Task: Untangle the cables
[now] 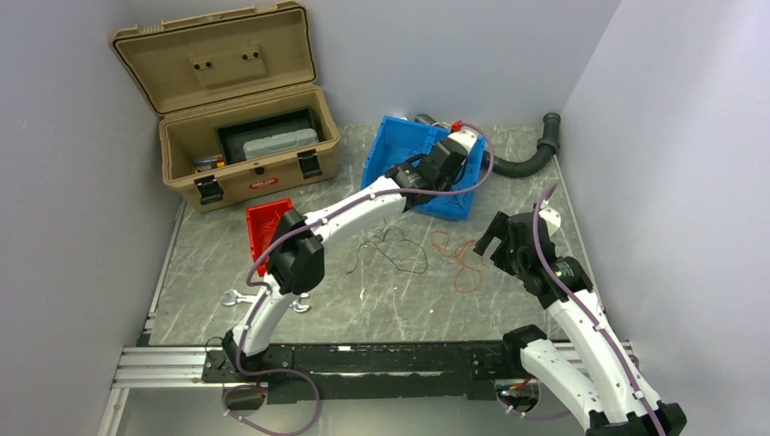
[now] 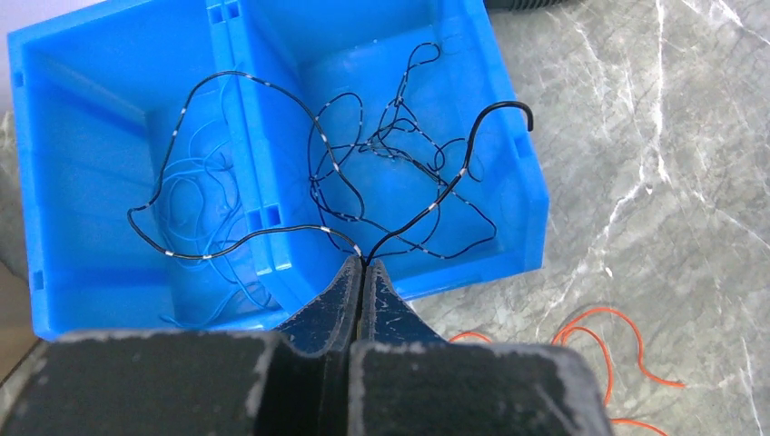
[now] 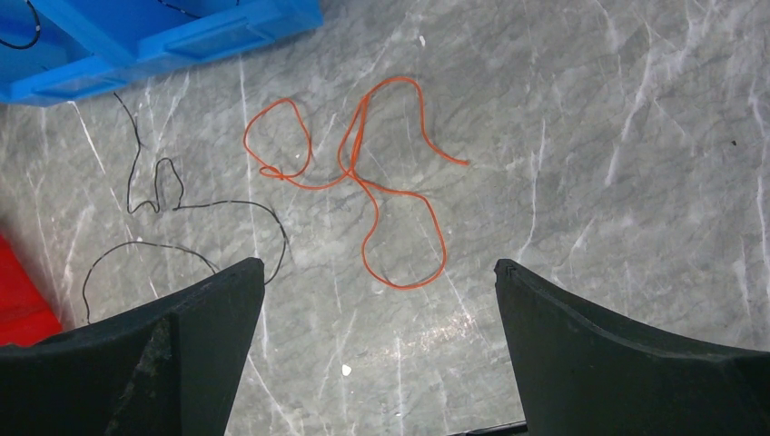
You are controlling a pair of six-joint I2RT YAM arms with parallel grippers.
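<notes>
- A black cable with white marks (image 2: 427, 211) is pinched at the tips of the left claw (image 2: 363, 265), which is pressed tight together.
- This cable is looped in a messy knot inside the blue bin (image 2: 82, 109) and is draped over the bin's middle wall.
- A thin blue cable (image 2: 195, 182) is curled up in the left half of the bin, as seen by the left wrist.
- An orange cable (image 3: 361, 186) is spread in loops on the grey surface (image 3: 590, 136), just beside the bin.
- A plain black cable (image 3: 227, 203) is laid on the surface next to the orange one.
- The right claw (image 3: 377, 265) is held wide apart above the orange cable, and nothing is gripped by it.
- A red bin (image 1: 263, 222), an open tan case (image 1: 245, 173) and a black hose (image 1: 527, 162) are seen farther out on the surface.
</notes>
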